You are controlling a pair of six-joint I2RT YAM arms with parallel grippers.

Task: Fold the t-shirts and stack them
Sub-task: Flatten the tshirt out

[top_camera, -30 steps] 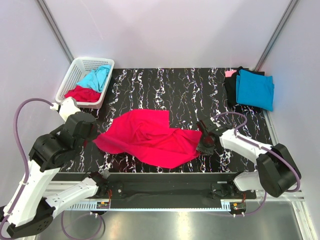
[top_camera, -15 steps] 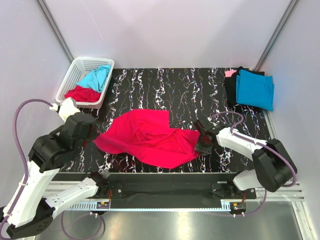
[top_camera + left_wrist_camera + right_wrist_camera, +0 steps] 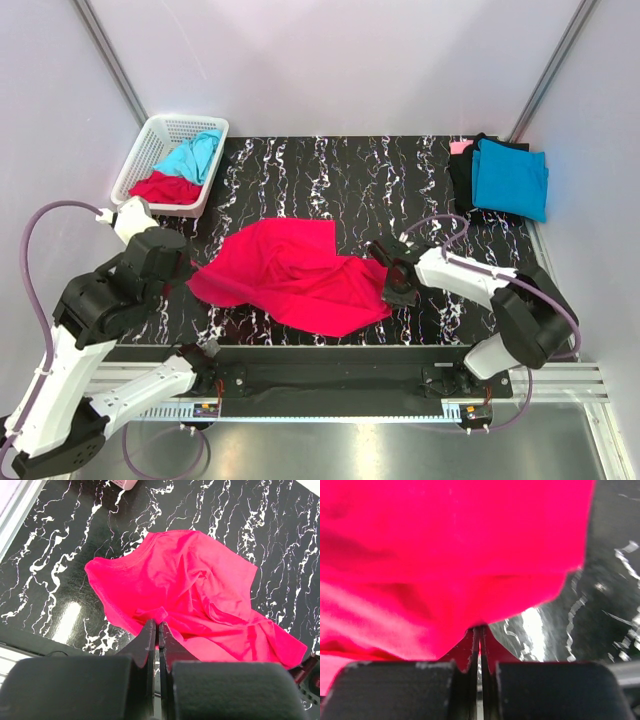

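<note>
A crimson red t-shirt lies crumpled in the middle of the black marbled table; it also shows in the left wrist view. My right gripper is shut on the shirt's right edge, and red cloth hangs from its closed tips. My left gripper is shut on a bit of the red shirt, held above the shirt's left near edge; in the top view its wrist hides the fingers. A folded turquoise shirt lies on black and pink ones at the back right.
A white lattice basket at the back left holds a turquoise shirt and a red one. The table's near edge rail runs between the arm bases. Grey walls close in both sides.
My right gripper has closed on the shirt's right edge. My left arm has hardly moved.
</note>
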